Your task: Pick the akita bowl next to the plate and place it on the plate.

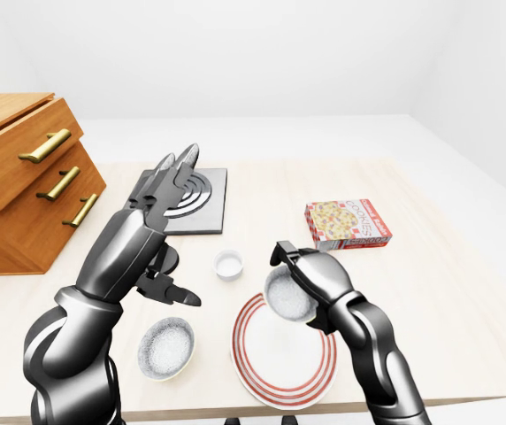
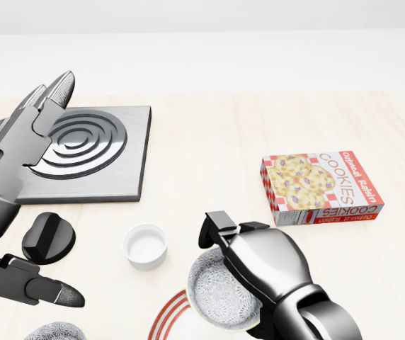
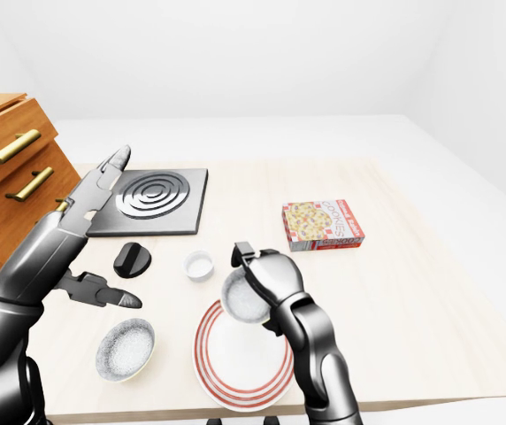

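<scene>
Two bowls in view. Right hand (image 1: 319,279) has its fingers closed round the akita bowl (image 1: 288,295). The bowl is tilted, opening toward the camera, over the top edge of the red-ringed plate (image 1: 275,367); can't tell if they touch. Other bowl (image 1: 166,347) sits on the worktop (image 1: 430,292) just left of the plate. Left hand (image 1: 142,235) raised, fingers spread, holding nothing. White ramekin (image 1: 228,263) above the plate, cookie box (image 1: 348,223) upper right, burner (image 3: 151,199) and black knob (image 3: 132,258) at left.
</scene>
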